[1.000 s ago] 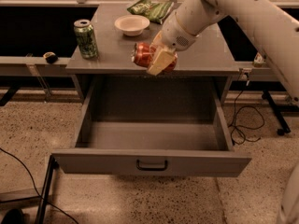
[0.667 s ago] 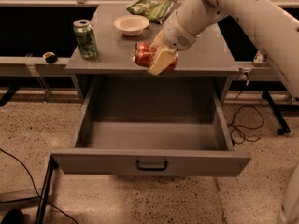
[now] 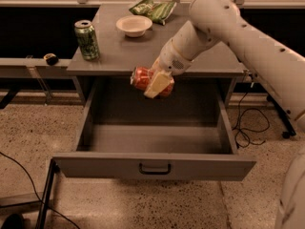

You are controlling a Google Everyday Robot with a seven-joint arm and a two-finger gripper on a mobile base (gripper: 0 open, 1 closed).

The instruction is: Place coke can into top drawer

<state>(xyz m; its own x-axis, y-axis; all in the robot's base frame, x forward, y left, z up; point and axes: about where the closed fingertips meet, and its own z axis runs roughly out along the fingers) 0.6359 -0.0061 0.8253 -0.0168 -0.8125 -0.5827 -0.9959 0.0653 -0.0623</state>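
Observation:
The coke can [image 3: 142, 78] is red and lies on its side in my gripper [image 3: 155, 83], which is shut on it. The can hangs in the air just in front of the cabinet's top edge, above the back of the open top drawer [image 3: 152, 165]. The drawer is pulled fully out, grey, with a dark handle [image 3: 154, 169] at the centre of its front panel. Its inside shows nothing in it. My white arm [image 3: 238, 27] reaches in from the upper right.
On the cabinet top [image 3: 114, 56] stand a green can [image 3: 87, 39] at the left, a white bowl [image 3: 134, 26] and a green snack bag [image 3: 155, 7] at the back. Cables [image 3: 248, 128] lie on the speckled floor at the right. A dark cable crosses the lower left.
The gripper with the coke can has moved slightly down and forward from the cabinet edge, over the open drawer. Nothing else has moved.

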